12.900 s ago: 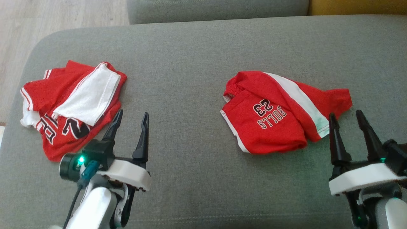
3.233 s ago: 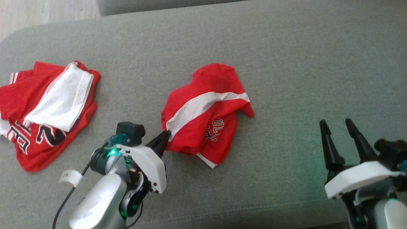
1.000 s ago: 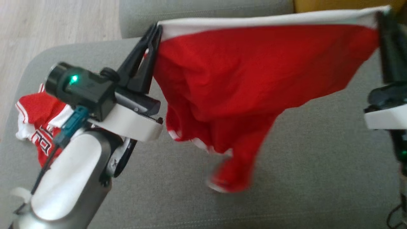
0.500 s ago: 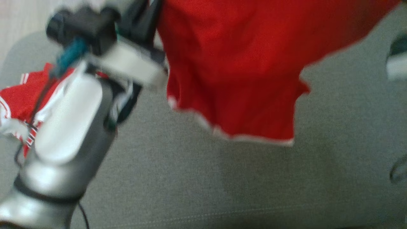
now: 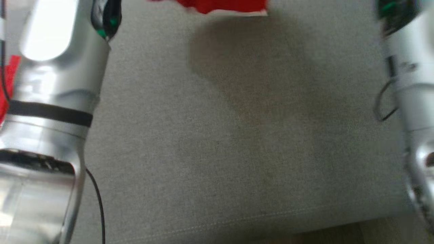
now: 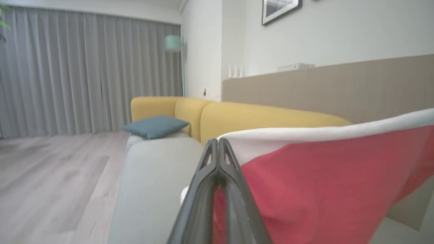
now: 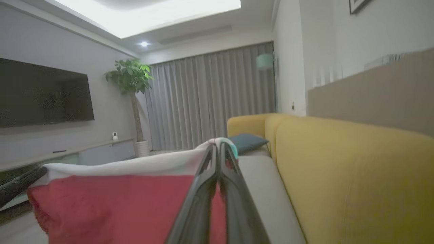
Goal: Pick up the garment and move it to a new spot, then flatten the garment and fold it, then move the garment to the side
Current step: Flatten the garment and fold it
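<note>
Head view: two silvery forearms, left forearm (image 5: 51,84) down the left edge, right forearm (image 5: 412,84) down the right edge. At top centre, one hem of the red knit garment with white trim (image 5: 223,6), hanging clear of the grey fabric sofa seat (image 5: 237,162). Under it, one soft shadow (image 5: 251,74). At far left, one red sliver of cloth (image 5: 8,81), too cut off to identify.

Left wrist view: left jaws at lower centre, pressed together, pinching the garment's white band at one corner. Red cloth stretched out to the right edge. Behind, one yellow sofa (image 6: 257,118), one teal cushion (image 6: 156,126), one framed picture (image 6: 279,8).

Right wrist view: right jaws at lower centre, clenched on the same white band. Red cloth spread toward the lower left. Beyond, one potted plant (image 7: 130,81) and one dark wall television (image 7: 44,93).
</note>
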